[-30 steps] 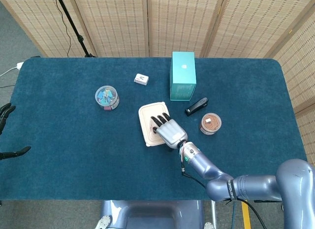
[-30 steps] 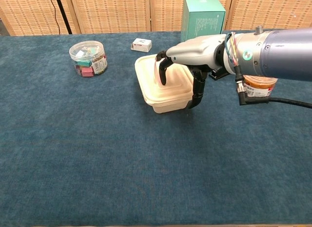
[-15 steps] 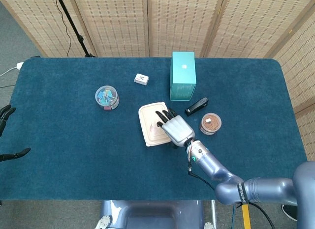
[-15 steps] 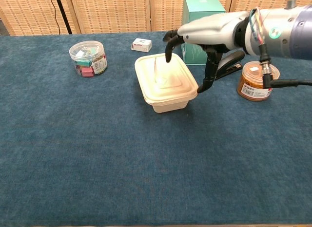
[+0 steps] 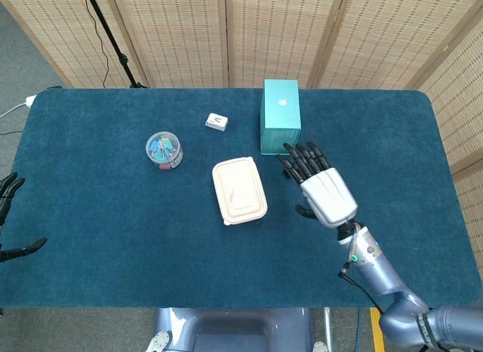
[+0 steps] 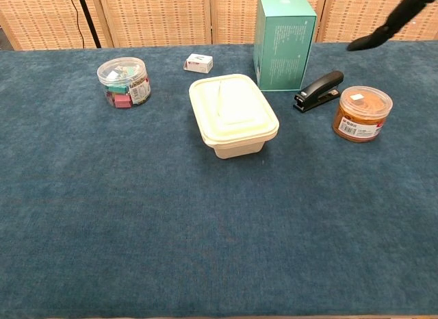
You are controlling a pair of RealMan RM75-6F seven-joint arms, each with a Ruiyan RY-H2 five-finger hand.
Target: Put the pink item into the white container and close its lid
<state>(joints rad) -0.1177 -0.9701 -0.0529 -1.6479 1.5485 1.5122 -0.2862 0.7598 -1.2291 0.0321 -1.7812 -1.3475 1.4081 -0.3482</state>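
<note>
- White rectangular plastic container [image 5: 239,189], head view: lid seated on top; it sits to the left of the right hand [image 5: 321,187], apart from it, on the blue cloth-covered table [image 5: 98,216]. Except in the clear round jar, no pink item shows outside it; whether one lies inside cannot be told through the lid.
- Right hand, head view: raised above the table, fingers spread and extended, nothing in it. It hides whatever lies directly beneath it.
- Left hand [image 5: 9,216], head view: at the far left frame edge, over the table's left edge, only dark fingertips showing; their spread suggests nothing is held.
- Teal upright cardboard box [image 5: 280,115], head view: just beyond the right hand's fingertips.
- Clear round jar of coloured clips [image 5: 164,149] and small white box [image 5: 217,122], head view: well left of the right hand, past the container.
- White container [image 6: 233,115], chest view: lid looks level on its rim all round, with a raised central panel.
- Black stapler [image 6: 318,90] and orange-filled round jar [image 6: 362,113], chest view: right of the container, below a dark fingertip [image 6: 383,30] of the right hand at the upper right corner.
- Handling judgement: thin moulded plastic, probably light and somewhat flexible, smooth-sided; likely to slide on the cloth if pushed sideways. Best pressed flat from above on the lid's centre or edges, or held by the short sides under the rim.
</note>
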